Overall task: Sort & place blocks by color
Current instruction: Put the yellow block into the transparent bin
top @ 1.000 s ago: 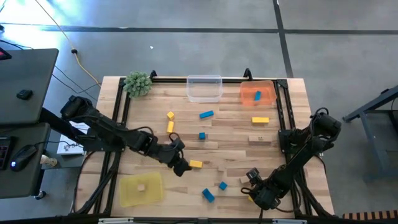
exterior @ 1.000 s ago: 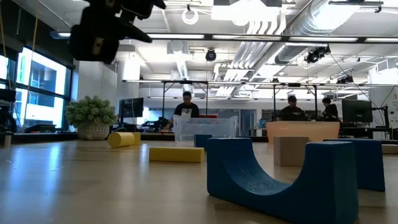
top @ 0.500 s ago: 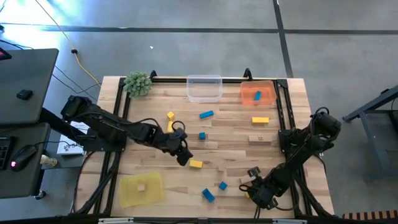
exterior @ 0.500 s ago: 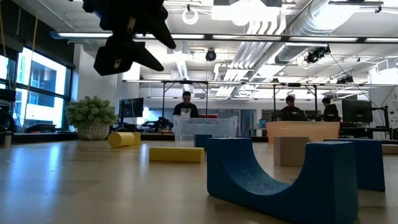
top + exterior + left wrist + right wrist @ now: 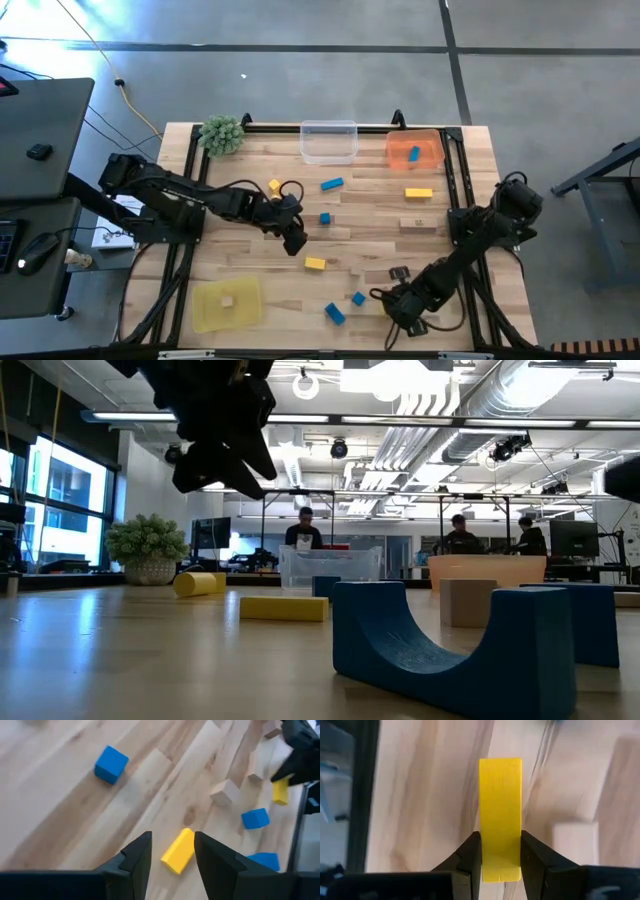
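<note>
My right pincer (image 5: 500, 851) is clamped on a yellow bar (image 5: 500, 815), its two fingers pressed against the bar's sides. In the high view this pincer (image 5: 405, 305) sits low and right of centre on the desk (image 5: 370, 240).

My left pincer (image 5: 172, 852) is partly open and holds nothing; a yellow block (image 5: 178, 851) lies on the desk between its fingers. In the high view it (image 5: 293, 238) hangs at mid-frame, just above that block (image 5: 315, 264).

Other blocks are scattered around: blue ones at centre (image 5: 325, 218), upper centre (image 5: 332, 184) and bottom centre (image 5: 335, 314), and a yellow bar at right (image 5: 418, 193).

At the top edge I see a clear tray (image 5: 329, 141) and an orange tray (image 5: 414, 150) holding one blue block (image 5: 414, 154). A yellow tray (image 5: 226, 304) at lower left holds a plain wooden cube (image 5: 227, 300).
</note>
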